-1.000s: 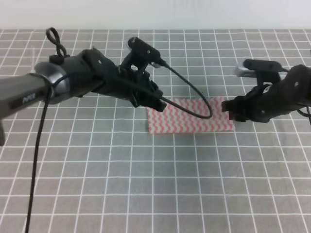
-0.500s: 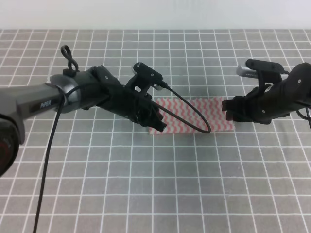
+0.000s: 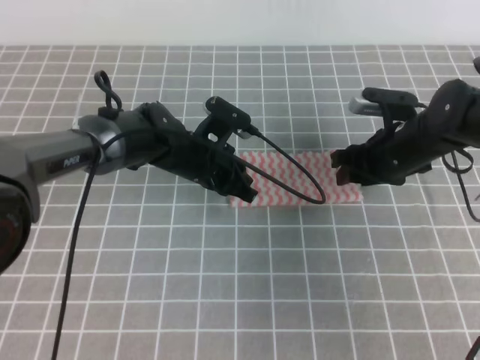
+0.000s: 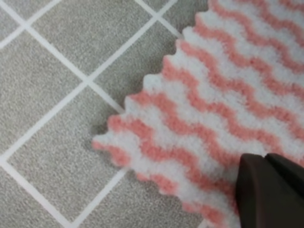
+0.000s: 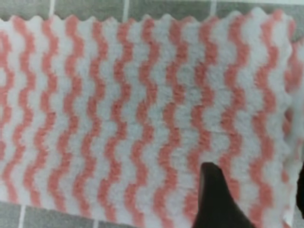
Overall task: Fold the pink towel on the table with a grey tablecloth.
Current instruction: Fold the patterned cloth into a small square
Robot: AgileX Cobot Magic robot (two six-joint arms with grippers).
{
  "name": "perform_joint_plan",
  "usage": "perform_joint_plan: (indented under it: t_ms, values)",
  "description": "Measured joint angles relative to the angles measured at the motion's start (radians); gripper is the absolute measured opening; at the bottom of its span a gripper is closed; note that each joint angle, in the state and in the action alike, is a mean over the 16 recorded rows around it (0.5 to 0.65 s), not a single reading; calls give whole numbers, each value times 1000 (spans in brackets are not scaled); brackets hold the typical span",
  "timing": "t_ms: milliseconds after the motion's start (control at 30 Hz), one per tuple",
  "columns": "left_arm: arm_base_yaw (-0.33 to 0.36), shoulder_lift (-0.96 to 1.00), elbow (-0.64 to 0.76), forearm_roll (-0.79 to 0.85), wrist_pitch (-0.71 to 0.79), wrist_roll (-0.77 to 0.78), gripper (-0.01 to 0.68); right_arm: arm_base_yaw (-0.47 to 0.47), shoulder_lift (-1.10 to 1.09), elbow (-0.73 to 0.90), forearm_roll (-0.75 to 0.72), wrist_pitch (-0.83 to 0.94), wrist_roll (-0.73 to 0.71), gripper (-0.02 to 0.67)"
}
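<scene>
Pink-and-white striped, the pink towel (image 3: 296, 178) lies flat on the grey tablecloth (image 3: 247, 277) near the table's centre in the exterior high view, with my left gripper (image 3: 241, 187) down at its left end and my right gripper (image 3: 346, 171) at its right end; I judge the step to be the corner grasp before a fold, though this view hides how either pair of jaws stands. Left wrist view: both dark fingertips sit side by side on the towel near its corner, so I can tell the jaws are closed together. Right wrist view: my jaws stand apart over the towel's edge, one finger (image 5: 216, 199) on the cloth, so the next move calls for closing on the edge.
</scene>
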Motion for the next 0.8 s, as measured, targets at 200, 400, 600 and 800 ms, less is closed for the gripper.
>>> perform_joint_plan:
  t_ms: [200,400,600,800]
  values:
    - [0,0,0,2,0,-3,-1,0,26,-29,-4,29,-6,330]
    - [0,0,0,3,1,-4,-1,0,39,-36,-12,40,-6,321]
    - [0,0,0,4,3,-4,-1,0,42,-39,-18,43,-5,310]
    - [0,0,0,5,4,-5,-1,0,43,-42,-18,48,-4,292]
